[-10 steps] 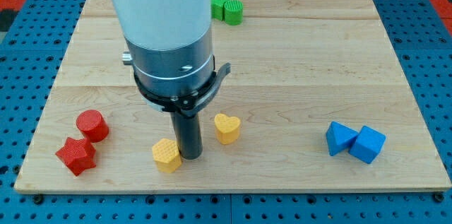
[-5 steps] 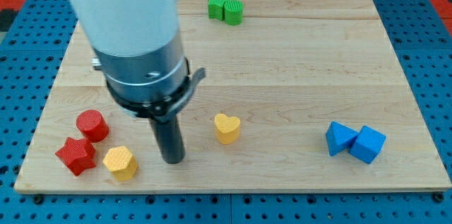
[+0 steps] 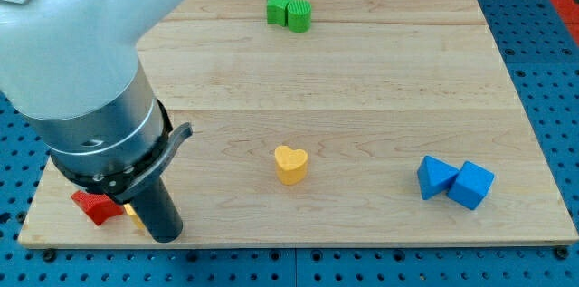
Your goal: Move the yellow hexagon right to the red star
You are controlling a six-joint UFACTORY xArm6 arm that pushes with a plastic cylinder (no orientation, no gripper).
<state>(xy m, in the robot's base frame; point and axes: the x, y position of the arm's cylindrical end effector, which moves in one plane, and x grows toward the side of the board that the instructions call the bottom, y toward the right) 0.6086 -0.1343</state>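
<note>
My tip rests on the wooden board near its bottom left corner. The rod and arm body hide most of what lies there. Only a thin yellow sliver of the yellow hexagon shows at the rod's left side, touching it. Just left of that, the lower part of the red star shows below the arm. The hexagon sits right beside the star on its right; whether they touch cannot be told.
A yellow heart lies at the board's middle bottom. Two blue blocks sit together at the bottom right. Two green blocks sit together at the top middle. The red cylinder is hidden behind the arm.
My tip has swept left along the bottom edge, pushing the yellow hexagon left up to the red star. The arm now covers the red cylinder and the top of the star.
</note>
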